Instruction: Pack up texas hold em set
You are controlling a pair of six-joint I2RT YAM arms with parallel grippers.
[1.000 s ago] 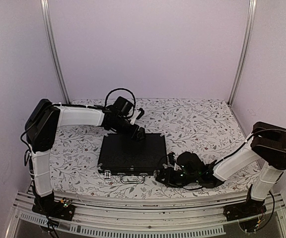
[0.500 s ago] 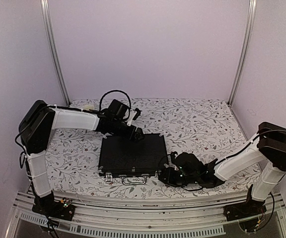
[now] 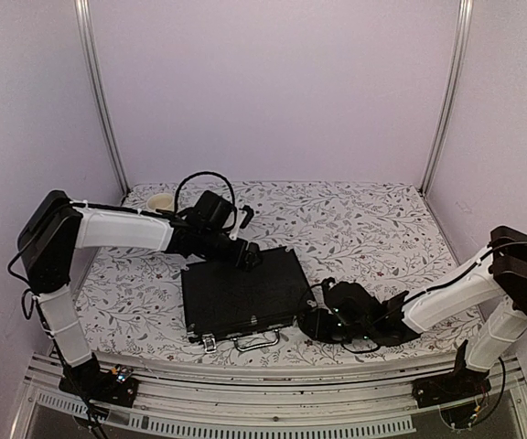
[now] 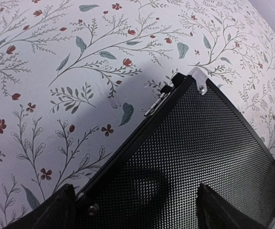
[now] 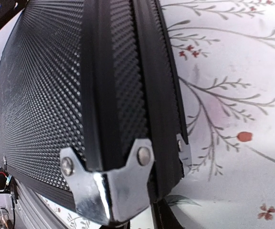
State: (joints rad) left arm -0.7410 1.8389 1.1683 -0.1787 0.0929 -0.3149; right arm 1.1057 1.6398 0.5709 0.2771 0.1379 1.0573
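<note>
The texas hold em set shows as a closed black flat briefcase lying on the floral cloth, its metal handle facing the near edge. My left gripper is open at the case's far edge. In the left wrist view its fingers stand wide apart over the dimpled lid. My right gripper is low on the table, slightly open, against the case's near right corner. In the right wrist view the metal corner cap shows low in the frame just ahead of one dark finger.
A cream mug stands at the back left, behind the left arm. The floral cloth covers the table. Metal posts rise at the back corners, and a rail runs along the near edge.
The briefcase has turned counter-clockwise, its right end swinging away from the near edge. The right gripper followed that corner. The left arm shifted left along the far edge.
</note>
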